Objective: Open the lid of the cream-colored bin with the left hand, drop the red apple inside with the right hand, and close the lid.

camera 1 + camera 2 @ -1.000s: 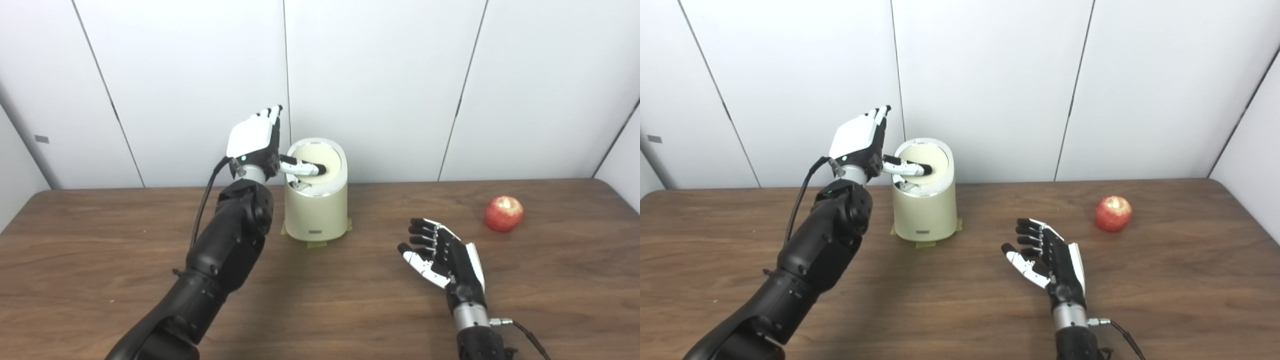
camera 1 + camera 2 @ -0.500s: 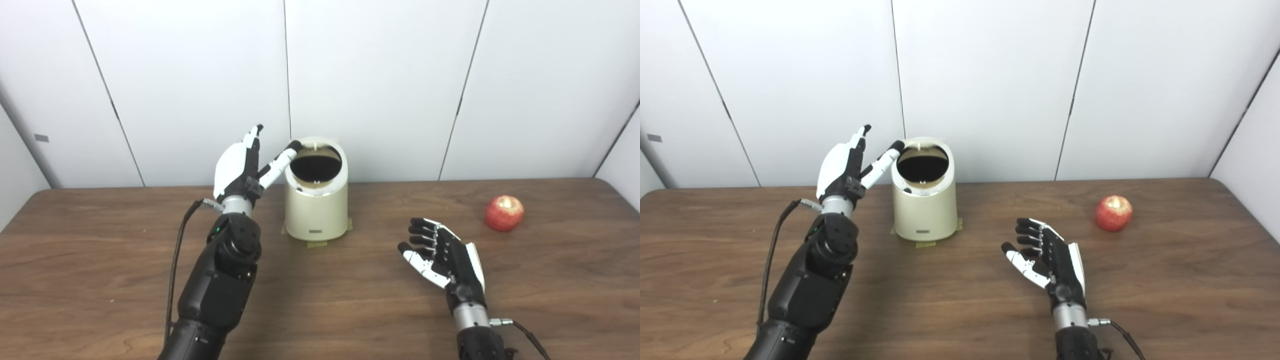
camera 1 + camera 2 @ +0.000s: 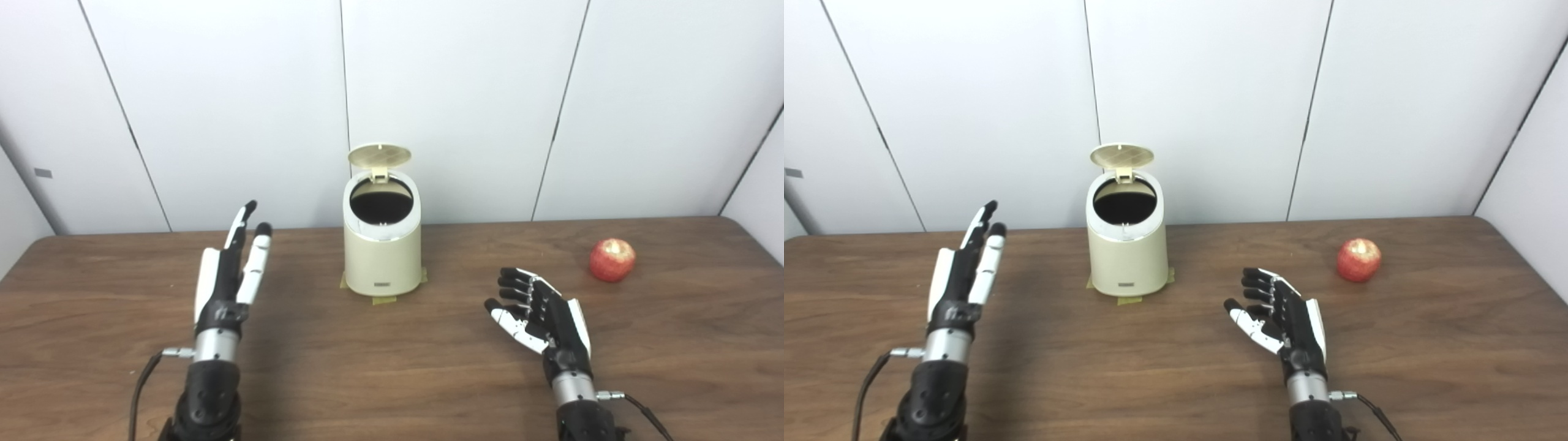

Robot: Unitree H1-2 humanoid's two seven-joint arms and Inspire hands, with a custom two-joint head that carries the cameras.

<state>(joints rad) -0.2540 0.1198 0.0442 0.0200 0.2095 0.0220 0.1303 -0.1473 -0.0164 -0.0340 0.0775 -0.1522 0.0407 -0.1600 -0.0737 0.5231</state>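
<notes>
The cream-colored bin (image 3: 383,260) stands at the back middle of the table on tape patches. Its round lid (image 3: 380,155) stands up open on the rear hinge, and the dark inside shows. The red apple (image 3: 612,260) lies on the table at the right, apart from both hands. My left hand (image 3: 229,275) is open and empty, fingers straight, held over the table well left of the bin. My right hand (image 3: 542,312) is open and empty, palm facing left, fingers loosely curled, right of the bin and short of the apple.
The brown wooden table (image 3: 392,367) runs across the view. White wall panels (image 3: 459,92) stand close behind the bin. A cable (image 3: 637,407) hangs from my right wrist and another (image 3: 144,383) from my left wrist.
My left hand has left the bin top and drawn back left towards me. The lid has swung up fully open. My right hand and the apple have stayed put.
</notes>
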